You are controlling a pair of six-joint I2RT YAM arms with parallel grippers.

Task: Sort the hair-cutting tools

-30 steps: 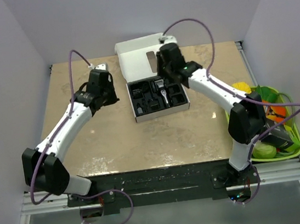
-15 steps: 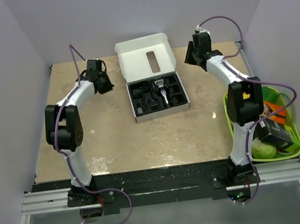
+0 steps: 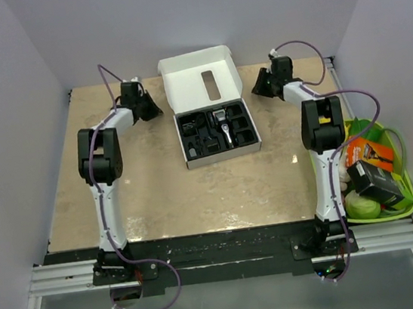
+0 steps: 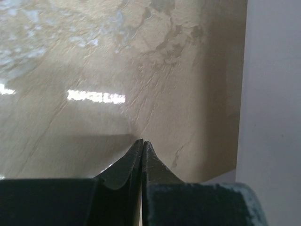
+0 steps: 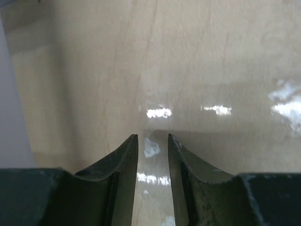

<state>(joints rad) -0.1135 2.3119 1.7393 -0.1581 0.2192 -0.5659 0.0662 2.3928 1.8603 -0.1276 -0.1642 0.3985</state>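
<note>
Left gripper: the left gripper (image 4: 142,142) has its two fingertips pressed together with nothing between them.
Left gripper place: over bare table (image 3: 158,191) at the far left, beside the white box (image 3: 221,151) and apart from it. The pale wall (image 4: 273,94) is close by in its wrist view.
Right gripper: the right gripper (image 5: 152,136) is parted by a narrow slit. Only glossy tabletop shows through the gap, and it grips nothing.
Right gripper place: at the far right of the table, on the other side of the box and not touching it.
Hair clipper: the hair clipper (image 3: 223,127) lies in the box's dark insert, in a slot right of centre, with its silver part showing.
Accessories: the black accessories (image 3: 200,136) sit in the compartments around the clipper.
Box: it stands between the two grippers with its lid (image 3: 200,79) folded back toward the far wall.
Nearby: a green basket (image 3: 408,208) at the table's right edge holds toy vegetables (image 3: 362,206) and a black carton (image 3: 375,182). The right arm crosses in front of part of it.
Hard to see: the accessories are probably several separate pieces, but they are too small and dark to tell apart. Whether either gripper's tips touch the tabletop cannot be told.
</note>
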